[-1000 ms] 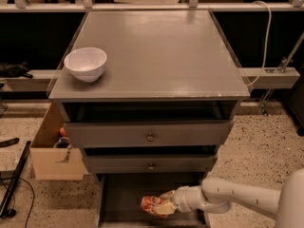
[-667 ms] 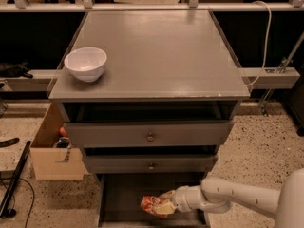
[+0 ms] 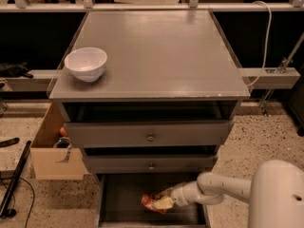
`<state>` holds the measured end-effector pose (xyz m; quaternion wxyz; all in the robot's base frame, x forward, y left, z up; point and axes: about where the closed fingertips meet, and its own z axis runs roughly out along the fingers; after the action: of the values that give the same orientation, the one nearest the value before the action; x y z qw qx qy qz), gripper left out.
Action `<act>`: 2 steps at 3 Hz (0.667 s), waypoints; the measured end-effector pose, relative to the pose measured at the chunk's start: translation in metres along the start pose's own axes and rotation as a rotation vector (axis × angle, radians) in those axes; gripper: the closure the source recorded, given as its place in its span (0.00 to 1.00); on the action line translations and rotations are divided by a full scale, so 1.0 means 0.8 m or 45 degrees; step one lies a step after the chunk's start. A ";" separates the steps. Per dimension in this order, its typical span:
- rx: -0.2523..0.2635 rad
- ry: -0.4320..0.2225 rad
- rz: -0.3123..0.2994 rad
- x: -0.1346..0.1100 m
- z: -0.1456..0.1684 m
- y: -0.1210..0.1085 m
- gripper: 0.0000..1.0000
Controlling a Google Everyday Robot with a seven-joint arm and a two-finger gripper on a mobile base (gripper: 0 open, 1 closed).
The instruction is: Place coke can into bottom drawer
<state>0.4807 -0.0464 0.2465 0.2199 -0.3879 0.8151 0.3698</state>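
Note:
The coke can (image 3: 151, 201), red-orange and dented, is inside the open bottom drawer (image 3: 124, 204), low over its dark floor at the middle. My gripper (image 3: 162, 202) reaches in from the right on a white arm and is shut on the can. Whether the can touches the drawer floor I cannot tell.
A white bowl (image 3: 86, 63) stands on the left of the grey cabinet top (image 3: 156, 51). Two grey drawers with round knobs (image 3: 150, 137) sit above the open drawer. A cardboard box (image 3: 53, 148) stands on the floor at the cabinet's left. A black pole (image 3: 14, 179) lies at the far left.

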 end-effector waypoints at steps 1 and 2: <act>0.001 0.010 0.054 0.015 0.015 -0.039 1.00; 0.009 0.010 0.123 0.041 0.027 -0.067 1.00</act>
<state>0.5050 -0.0678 0.1886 0.1999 -0.3486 0.8351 0.3756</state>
